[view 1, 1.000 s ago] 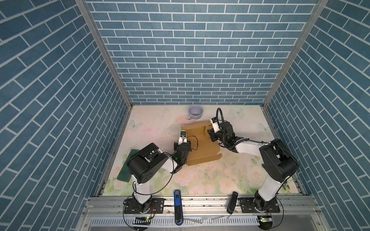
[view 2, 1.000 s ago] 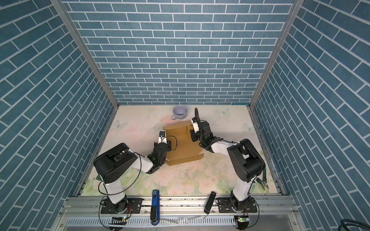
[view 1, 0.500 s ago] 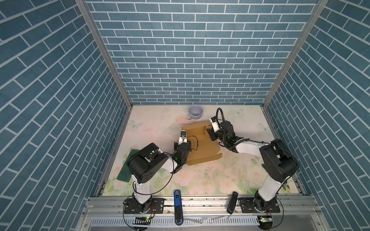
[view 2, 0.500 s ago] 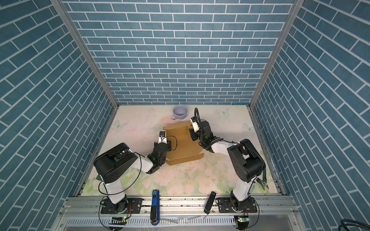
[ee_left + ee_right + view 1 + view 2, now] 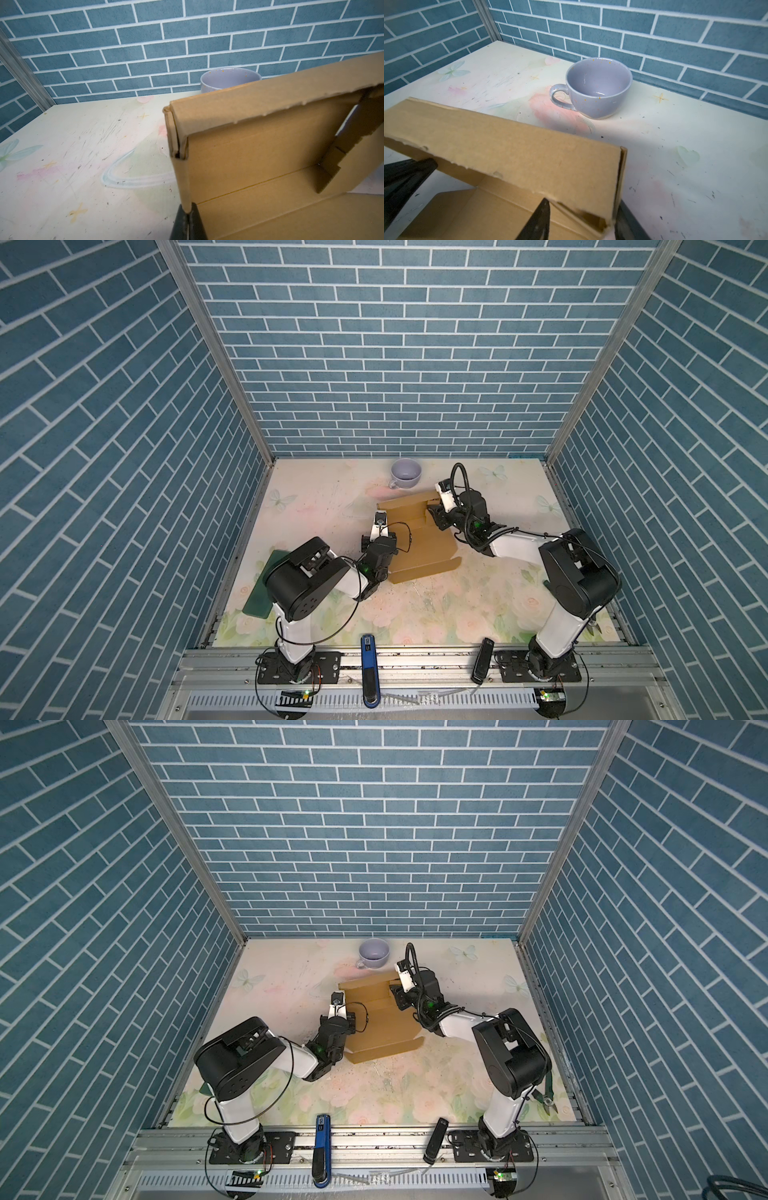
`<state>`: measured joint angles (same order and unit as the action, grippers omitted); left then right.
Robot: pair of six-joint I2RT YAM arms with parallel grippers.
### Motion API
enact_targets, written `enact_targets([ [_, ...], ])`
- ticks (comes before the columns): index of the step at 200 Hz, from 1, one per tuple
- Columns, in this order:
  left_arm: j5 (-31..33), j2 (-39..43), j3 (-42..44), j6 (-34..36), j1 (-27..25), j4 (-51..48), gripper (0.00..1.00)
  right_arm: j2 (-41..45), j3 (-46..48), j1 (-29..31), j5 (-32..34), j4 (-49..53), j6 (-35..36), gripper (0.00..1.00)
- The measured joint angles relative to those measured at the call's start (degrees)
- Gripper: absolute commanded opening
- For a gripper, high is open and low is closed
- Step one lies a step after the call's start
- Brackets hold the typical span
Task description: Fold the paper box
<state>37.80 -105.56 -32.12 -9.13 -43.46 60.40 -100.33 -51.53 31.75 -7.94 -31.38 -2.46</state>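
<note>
Paper box (image 5: 419, 543) sits just beside the purple cup (image 5: 406, 474), half assembled. The left gripper (image 5: 188, 211) is clamped on 1 upright side wall, likely steadying it. The right gripper (image 5: 581, 212), jaws apart, straddles the corner of the wall nearest the cup, probably to seat that fold.

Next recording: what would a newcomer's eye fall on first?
A half-folded brown paper box lies in the middle of the table, the left gripper shut on its left wall, the right gripper straddling its far right corner. A lilac cup stands behind it; a green board lies at the left edge.
</note>
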Motion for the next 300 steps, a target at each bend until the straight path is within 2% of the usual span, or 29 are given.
enact_targets([
  [46,-0.2,0.0,0.0,0.0,0.0,0.0,0.00,-1.1,0.0,-0.8,-2.0,-2.4,0.0,0.49],
  [109,-0.3,-0.1,0.0,0.7,0.0,0.3,0.00,-2.8,-0.8,-1.8,-2.9,-3.8,0.5,0.35],
  [210,-0.8,-0.2,-0.2,1.3,0.3,0.3,0.00,-4.1,-2.4,-2.1,-3.3,-3.4,0.9,0.29],
  [257,-1.2,-0.2,-0.6,1.5,0.9,-0.3,0.00,-4.9,-3.3,-2.4,-3.3,-3.4,1.0,0.14],
  [300,-1.2,0.5,-1.7,1.4,1.0,-3.5,0.00,-4.9,-3.3,-2.5,-2.2,-3.1,1.0,0.09],
])
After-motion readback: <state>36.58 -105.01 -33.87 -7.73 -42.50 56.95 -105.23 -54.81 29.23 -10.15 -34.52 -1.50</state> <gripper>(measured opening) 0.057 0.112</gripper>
